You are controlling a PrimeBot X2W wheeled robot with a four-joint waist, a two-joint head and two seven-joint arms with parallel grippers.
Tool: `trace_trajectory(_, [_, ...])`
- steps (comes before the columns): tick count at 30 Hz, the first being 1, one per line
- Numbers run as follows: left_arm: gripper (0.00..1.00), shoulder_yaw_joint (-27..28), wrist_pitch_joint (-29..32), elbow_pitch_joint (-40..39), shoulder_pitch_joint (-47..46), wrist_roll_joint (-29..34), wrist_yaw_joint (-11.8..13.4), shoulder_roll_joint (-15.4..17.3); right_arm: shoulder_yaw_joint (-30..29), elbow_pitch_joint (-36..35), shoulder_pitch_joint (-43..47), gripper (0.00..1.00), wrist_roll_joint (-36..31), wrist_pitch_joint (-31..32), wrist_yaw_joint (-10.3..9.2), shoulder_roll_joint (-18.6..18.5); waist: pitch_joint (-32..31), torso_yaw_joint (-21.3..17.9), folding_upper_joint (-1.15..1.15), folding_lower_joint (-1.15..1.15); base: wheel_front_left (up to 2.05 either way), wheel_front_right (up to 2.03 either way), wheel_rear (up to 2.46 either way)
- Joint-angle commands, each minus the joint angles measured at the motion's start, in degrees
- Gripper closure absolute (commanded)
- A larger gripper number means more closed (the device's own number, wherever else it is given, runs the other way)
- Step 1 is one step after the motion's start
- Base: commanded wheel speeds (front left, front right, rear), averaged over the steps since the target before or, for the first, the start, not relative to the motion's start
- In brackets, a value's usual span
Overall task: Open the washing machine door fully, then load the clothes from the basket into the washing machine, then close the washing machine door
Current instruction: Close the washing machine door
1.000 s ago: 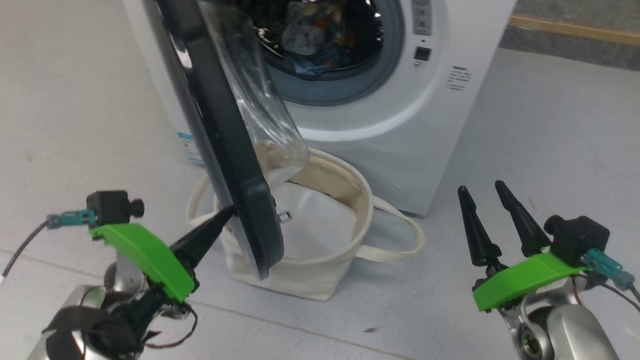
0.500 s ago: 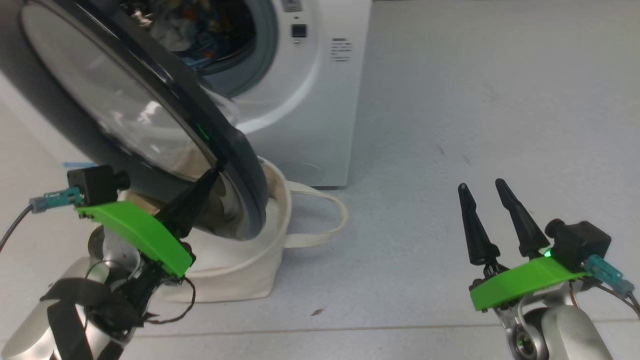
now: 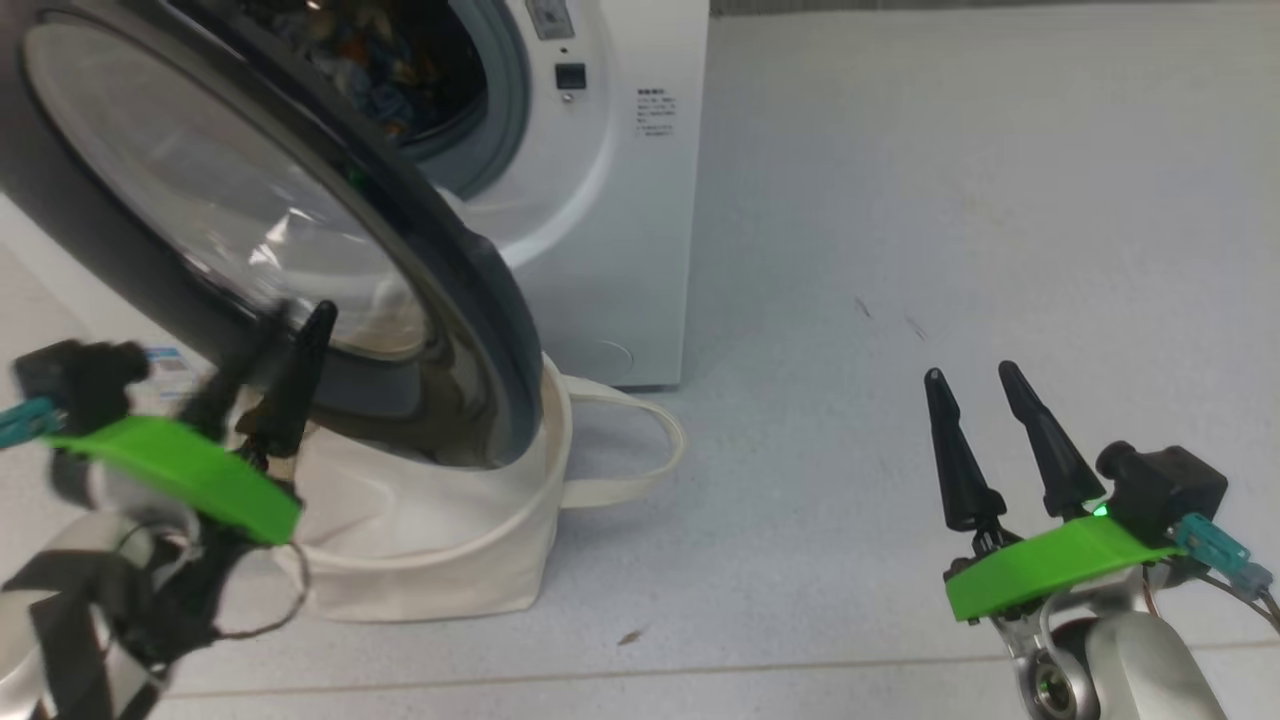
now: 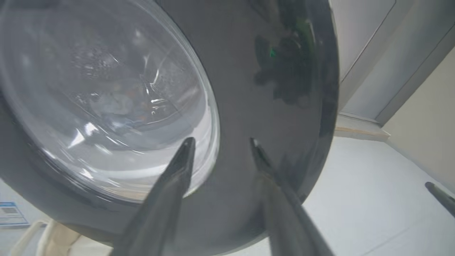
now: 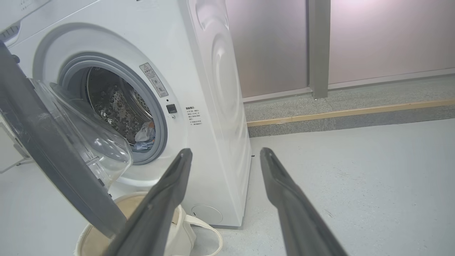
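"Black tapered fingers nearest: the left pincer [image 4: 221,141] stands parted with nothing between its 2 tips, which point at the outer face of the washing machine door [image 4: 249,89]. Whether they touch it, I cannot tell."

"And the right pincer [image 3: 970,370]?"

"Spread wide and empty over the bare grey floor [image 3: 900,250], well to the right of everything else."

"So where are we in the job?"

"Late, I'd judge. Just beyond the left pincer the door hangs part-way swung, a glossy black rim round a clear, bulging glass bowl [image 3: 200,200], not yet against the front. Under its lower edge sits the basket [image 3: 430,560]: soft cream canvas, round, with a limp loop handle. No garment shows in the part of it I can see."

"The clothes?"

"Farther back, behind the door. The clothes [image 5: 144,135] lie crumpled, pale blue and orange, inside the dimpled steel drum [image 5: 113,103], framed by a matt grey rubber ring [image 5: 161,117] in the smooth white washing machine [image 5: 213,89]."

"Left to do?"

"Loading looks done. Shutting the door until it latches remains."
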Motion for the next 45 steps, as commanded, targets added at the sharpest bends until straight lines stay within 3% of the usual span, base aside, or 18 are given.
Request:
trace_trajectory(1, [0.00,2.7,-1.4,-0.6,-3.2,0.5,-0.2,3.4,0.9,-1.8,-1.6,0.00,0.6,-0.6,0.06,0.4,-0.8,0.7,0.00,0.00,0.00,0.00,0.00])
trace_trajectory(10, [0.00,4.7,-10.2,5.2,4.5,2.0,-0.2,12.7,1.2,-0.3,-0.2,0.00,2.0,-1.7,0.06,0.4,-2.8,2.3,0.00,0.00,0.00,0.00,0.00])
trace_trajectory(15, [0.00,9.6,-10.9,7.1,10.3,5.0,-0.2,13.7,0.6,0.7,0.9,0.00,2.4,-2.3,0.06,0.4,-4.2,3.2,0.00,0.00,0.00,0.00,0.00])
trace_trajectory(19, [0.00,16.3,-10.9,6.7,15.3,9.0,0.3,11.7,0.5,0.9,1.7,0.00,2.7,-2.5,0.06,0.4,-5.3,3.7,0.00,0.00,0.00,0.00,0.00])
trace_trajectory(25, [0.00,25.0,-10.9,4.7,22.5,14.1,0.5,5.9,0.6,1.1,2.2,0.00,3.2,-2.6,0.06,0.4,-6.0,4.2,0.00,0.00,0.00,0.00,0.00])
trace_trajectory(35, [0.00,30.6,-10.9,2.4,28.7,21.4,0.0,-0.9,0.9,1.5,2.0,0.00,3.7,-3.2,0.06,0.4,-6.2,3.9,0.00,0.00,0.00,0.00,0.00])
trace_trajectory(45, [0.00,33.4,-10.9,0.5,31.5,25.0,-0.2,-3.3,0.5,2.0,2.7,0.00,4.4,-4.0,0.06,0.4,-6.5,3.7,0.00,0.00,0.00,0.00,0.00])
